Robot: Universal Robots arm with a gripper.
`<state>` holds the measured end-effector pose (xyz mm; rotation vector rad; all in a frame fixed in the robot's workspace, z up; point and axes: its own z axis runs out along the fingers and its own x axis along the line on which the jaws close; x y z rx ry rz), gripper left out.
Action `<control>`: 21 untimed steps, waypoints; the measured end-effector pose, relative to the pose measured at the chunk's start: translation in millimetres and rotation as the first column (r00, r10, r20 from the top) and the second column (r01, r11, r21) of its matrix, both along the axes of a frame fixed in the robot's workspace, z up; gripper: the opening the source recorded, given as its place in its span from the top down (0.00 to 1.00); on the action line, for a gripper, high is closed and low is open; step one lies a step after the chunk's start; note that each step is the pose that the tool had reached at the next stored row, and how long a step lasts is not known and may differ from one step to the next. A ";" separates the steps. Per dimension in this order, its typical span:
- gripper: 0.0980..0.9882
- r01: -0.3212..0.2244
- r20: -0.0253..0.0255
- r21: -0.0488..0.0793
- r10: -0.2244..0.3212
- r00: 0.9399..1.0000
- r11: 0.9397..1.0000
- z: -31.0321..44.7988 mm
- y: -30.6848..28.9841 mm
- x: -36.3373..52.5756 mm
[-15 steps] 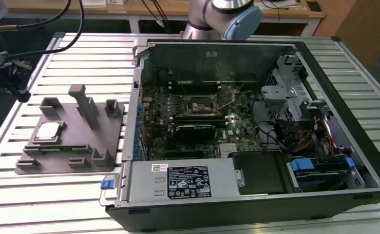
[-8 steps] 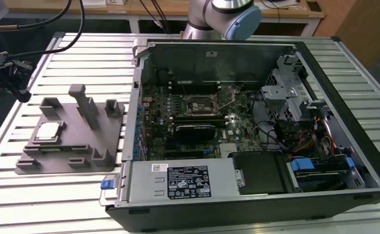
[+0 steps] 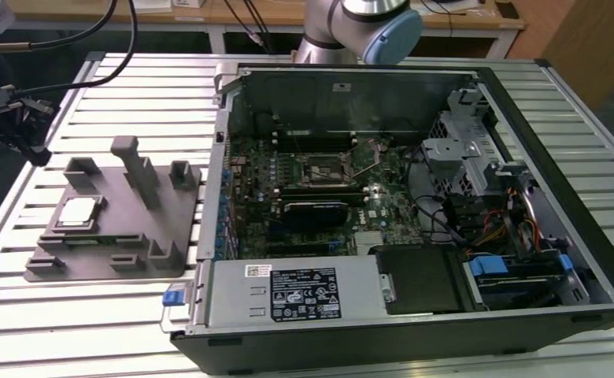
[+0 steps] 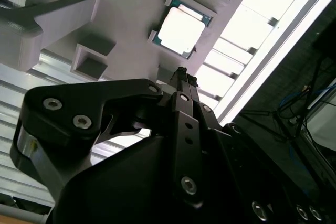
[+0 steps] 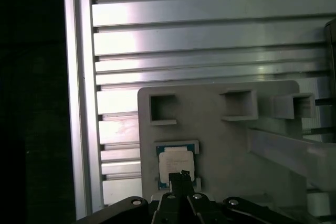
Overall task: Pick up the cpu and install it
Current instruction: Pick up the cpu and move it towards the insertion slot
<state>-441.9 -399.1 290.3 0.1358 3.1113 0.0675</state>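
Note:
The cpu [image 3: 79, 213] lies flat in a square recess of the grey fixture block [image 3: 128, 236], on the exterior view's left, with its silver top up. In both wrist views the cpu [image 4: 181, 30] [image 5: 177, 163] is just beyond the tips of my gripper [image 4: 181, 72] [image 5: 181, 173]. The gripper hangs above it, apart from it, with the fingers pressed together and nothing held. The black motherboard socket [image 3: 323, 167] sits inside the open computer case, with its metal frame raised.
The open computer case [image 3: 559, 157] takes up the exterior view's right half of the ribbed aluminium table [image 3: 97, 331]. Upright posts [image 3: 128, 161] rise from the fixture block beside the cpu. The arm's base [image 3: 338, 31] stands behind the case. Cables hang at the far left.

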 end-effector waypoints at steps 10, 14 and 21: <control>0.99 0.000 -0.002 0.000 0.000 1.000 1.000 -8.9 -1.2 1.2; 0.99 0.000 -0.002 0.000 0.000 1.000 1.000 -12.3 -1.2 1.2; 0.99 0.000 -0.002 0.000 0.000 1.000 1.000 -18.2 -1.2 1.2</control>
